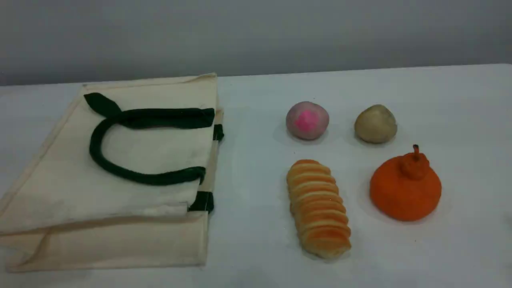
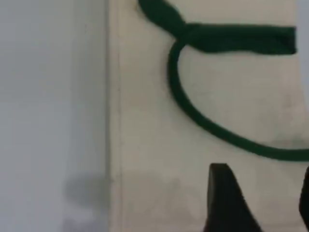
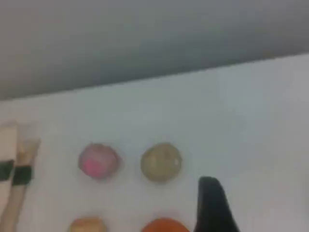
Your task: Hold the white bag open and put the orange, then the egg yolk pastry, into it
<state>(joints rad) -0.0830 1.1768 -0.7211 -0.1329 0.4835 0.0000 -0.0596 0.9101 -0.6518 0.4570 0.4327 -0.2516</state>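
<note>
The white bag (image 1: 140, 148) lies flat and closed on the table's left, its dark green handle (image 1: 148, 118) looped on top. The orange (image 1: 404, 192) sits at the front right, with the egg yolk pastry (image 1: 375, 124) behind it. No arm shows in the scene view. My left gripper (image 2: 263, 205) hovers open over the bag (image 2: 145, 121), with nothing between its fingers. My right gripper (image 3: 256, 212) shows one dark fingertip (image 3: 212, 203), above the table near the pastry (image 3: 161, 162) and the orange (image 3: 164, 225), holding nothing.
A ball with a pink centre (image 1: 307, 120) sits left of the pastry. A long ridged bread roll (image 1: 318, 208) lies left of the orange. The table's far edge meets a grey wall (image 1: 256, 36).
</note>
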